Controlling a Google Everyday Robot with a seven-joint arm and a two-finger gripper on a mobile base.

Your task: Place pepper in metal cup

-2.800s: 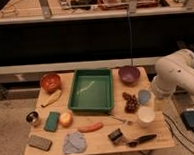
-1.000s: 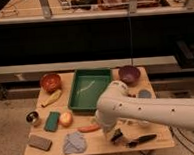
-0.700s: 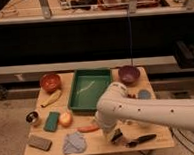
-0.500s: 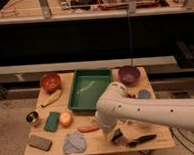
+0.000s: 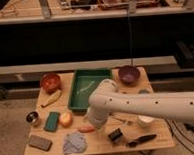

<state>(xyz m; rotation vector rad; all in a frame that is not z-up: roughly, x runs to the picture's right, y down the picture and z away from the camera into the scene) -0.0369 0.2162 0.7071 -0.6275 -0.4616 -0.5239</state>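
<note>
Camera view puts your claw [image 5: 97,123] over the front of the table [image 5: 160,140], at the end of the white arm that reaches in from the right. You cannot tell whether it is open or closed, because the wrist hides its tip.

The pepper [image 5: 86,128] lies flat just left of the claw, which is still well above it, with its length running left to right. It does not look lifted. The apple [image 5: 66,119] sits just beyond it to the left, and the cloth [image 5: 74,142] lies just in front.

The metal cup [image 5: 32,117] stands upright near the left edge, past the sponge [image 5: 52,121].

Expect the pepper to be light, fairly firm and smooth-skinned, so it may roll or slip. Take it across the middle of its length, squeezing its narrow sides. Being long, it will probably have to go into the small cup end first.
</note>
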